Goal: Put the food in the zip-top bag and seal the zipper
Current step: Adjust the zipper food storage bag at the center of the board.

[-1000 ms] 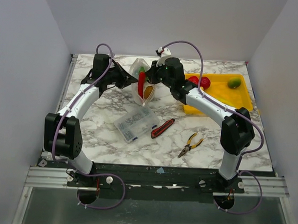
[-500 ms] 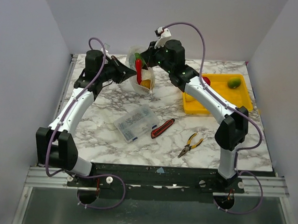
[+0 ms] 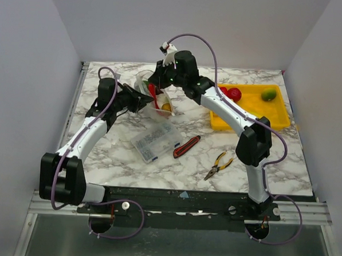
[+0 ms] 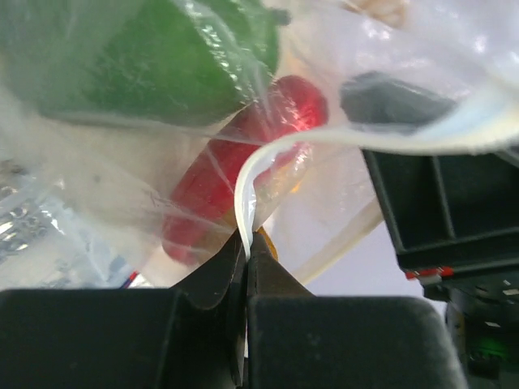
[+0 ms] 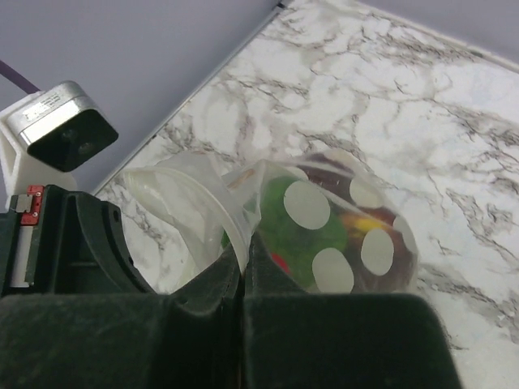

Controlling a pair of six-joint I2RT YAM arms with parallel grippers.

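Well, the marble table (image 3: 118, 154) carries a yellow tray (image 3: 281, 113) at its far right. Over the far middle of the table the clear zip-top bag (image 3: 156, 100) is held up between the two arms. The left gripper (image 3: 139, 99) has its jaws pressed tight on the bag's rim from the left. The right gripper (image 3: 161, 81) is clamped just as tightly on the rim from the far side.

Just near of the bag lies a clear compartment box (image 3: 155, 140). To its right are a red-and-black tool (image 3: 186, 146) and yellow-handled pliers (image 3: 219, 165).

Inside the bag sit a red chili (image 3: 152, 95), a yellow piece (image 3: 167, 107) and a green piece (image 4: 154, 57). Two red pieces (image 3: 231, 94) and a lime (image 3: 268, 94) lie on the tray.

The zipper (image 4: 324, 135) curls out from the left gripper's jaws.
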